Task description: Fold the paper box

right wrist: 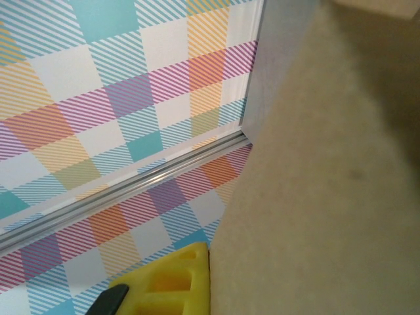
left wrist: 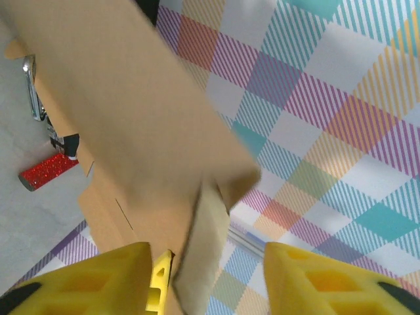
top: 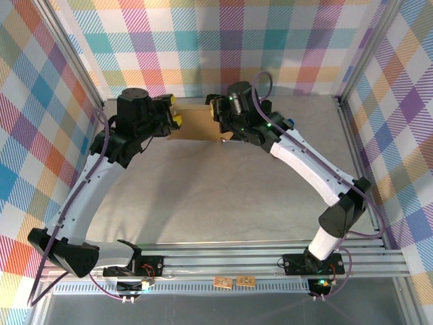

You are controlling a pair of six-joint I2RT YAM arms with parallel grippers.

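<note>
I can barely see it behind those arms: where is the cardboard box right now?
In the top view, the box sits at the far side of the table by the back wall, between the left gripper and the right gripper.

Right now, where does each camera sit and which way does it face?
Top external: above, behind the bases, looking down at the table; both arms reach the paper box.
Left wrist: on left arm, facing a plaid wall; yellow fingers astride the box.
Right wrist: on right arm, facing a plaid wall; one yellow finger against the box.
All share the box.
</note>
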